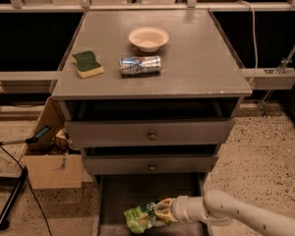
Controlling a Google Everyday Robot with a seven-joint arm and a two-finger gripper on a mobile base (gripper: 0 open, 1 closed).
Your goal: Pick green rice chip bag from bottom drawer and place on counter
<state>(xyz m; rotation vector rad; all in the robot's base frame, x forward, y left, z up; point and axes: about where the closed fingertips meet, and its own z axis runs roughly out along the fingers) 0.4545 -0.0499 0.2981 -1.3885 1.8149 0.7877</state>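
At the lower centre of the frame I see the gripper (163,211) closed on the green rice chip bag (139,217), a crinkled film with a slight gloss. The arm (236,213) behind it looks like smooth white plastic. The bottom drawer (137,191) and counter (196,68) are matt grey-painted wood. The can (140,65) is shiny metal, the bowl (148,38) matt and pale, the sponge (87,64) rough-topped. The cardboard box (51,167) at left is dull brown.

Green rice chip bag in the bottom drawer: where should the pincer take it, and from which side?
Probably by its right end, coming from the right and slightly above. The green rice chip bag hangs above the bottom drawer floor, long side running left to right, and the pincer sits at that crumpled right end.
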